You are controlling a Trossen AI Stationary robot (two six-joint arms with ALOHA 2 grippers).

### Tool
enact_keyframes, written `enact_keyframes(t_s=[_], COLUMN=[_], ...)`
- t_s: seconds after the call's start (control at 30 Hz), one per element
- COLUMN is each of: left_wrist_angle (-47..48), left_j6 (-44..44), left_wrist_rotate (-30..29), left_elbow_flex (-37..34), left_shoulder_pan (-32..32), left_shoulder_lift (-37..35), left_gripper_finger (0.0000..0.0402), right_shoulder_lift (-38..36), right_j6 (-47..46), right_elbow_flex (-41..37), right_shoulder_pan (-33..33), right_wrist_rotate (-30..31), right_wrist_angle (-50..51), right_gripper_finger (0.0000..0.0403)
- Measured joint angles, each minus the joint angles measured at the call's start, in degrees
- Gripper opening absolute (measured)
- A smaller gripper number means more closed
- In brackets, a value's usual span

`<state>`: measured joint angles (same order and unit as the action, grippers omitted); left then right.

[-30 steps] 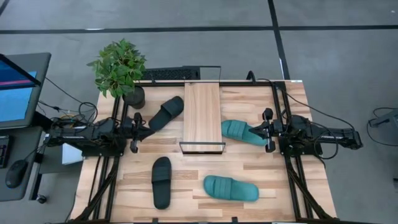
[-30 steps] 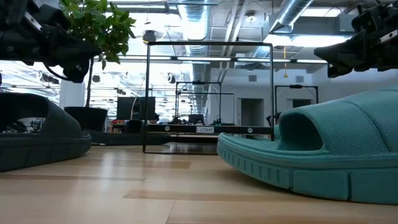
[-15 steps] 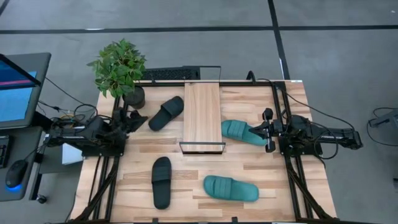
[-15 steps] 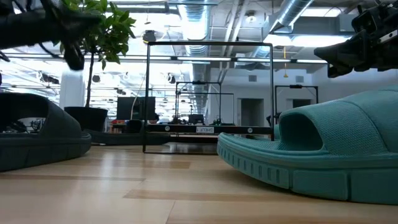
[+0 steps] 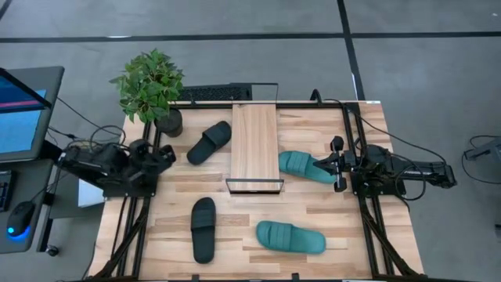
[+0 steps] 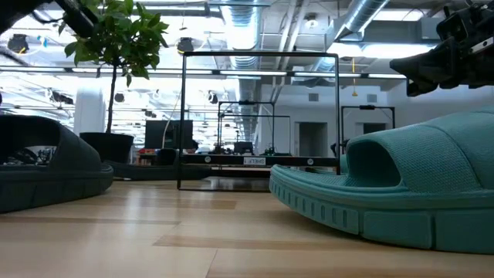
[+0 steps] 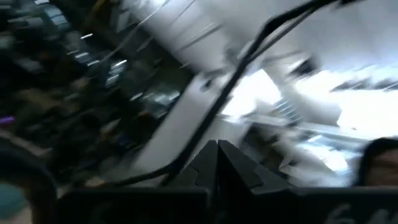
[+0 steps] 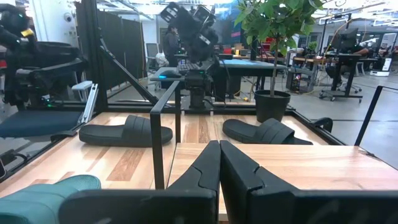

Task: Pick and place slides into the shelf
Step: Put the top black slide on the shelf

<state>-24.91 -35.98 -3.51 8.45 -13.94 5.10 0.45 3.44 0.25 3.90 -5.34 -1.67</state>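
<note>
1. Slides first: all four lie on the worktop [image 5: 313, 125], none on the shelf [image 5: 254, 145]. You have one black slide [image 5: 209, 142] just left of the shelf near the potted plant [image 5: 153, 86], a second black slide [image 5: 203, 229] toward the front, one teal slide [image 5: 307, 166] touching or nearly touching the shelf's right front corner, and a second teal slide [image 5: 291, 236] at the front, right of centre.
2. The shelf stands in the middle of the worktop, its plank bare and a black wire frame at each end.
3. The right tool [image 5: 338, 164] sits just beside the heel of the near-shelf teal slide, fingers pressed together with nothing between them; the right wrist view shows them meeting over the plank.
4. The left tool [image 5: 160, 153] hangs at the worktop's left edge, raised and tilted, also fully closed and empty. Its wrist view is too blurred to place anything.
5. By my judgement no pick is under way; this is the start of the first one.
6. Next, you would need to spread one tool, bring it down over a slide's strap, most readily the black one near the left arm, and close there before carrying it to the plank.
</note>
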Motion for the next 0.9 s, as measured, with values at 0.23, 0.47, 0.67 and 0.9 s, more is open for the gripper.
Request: enact_keyframes(t_s=[0.23, 0.47, 0.67, 0.9], left_wrist_angle=[21.43, 44.34, 50.44, 60.0], left_j6=[8.82, 5.54, 4.86, 1.83], left_wrist_rotate=[-14.47, -27.92, -31.8, -31.63], left_elbow_flex=[11.45, 22.26, 27.64, 31.55], left_shoulder_pan=[-5.07, -7.12, -7.17, -7.17], left_shoulder_lift=[7.93, 18.8, 26.3, 33.63], left_gripper_finger=[0.0, 0.0, 0.0, 0.0], right_shoulder_lift=[0.01, 0.01, 0.0, 0.0], right_j6=[0.0, 0.0, 0.0, 0.0], right_elbow_flex=[0.01, 0.01, 0.0, 0.02], right_shoulder_pan=[-0.02, 0.0, 0.0, 0.0], right_wrist_rotate=[0.0, 0.0, -0.02, 0.0], right_wrist_angle=[0.0, 0.0, 0.0, 0.0], right_gripper_finger=[0.0, 0.0, 0.0, 0.0])
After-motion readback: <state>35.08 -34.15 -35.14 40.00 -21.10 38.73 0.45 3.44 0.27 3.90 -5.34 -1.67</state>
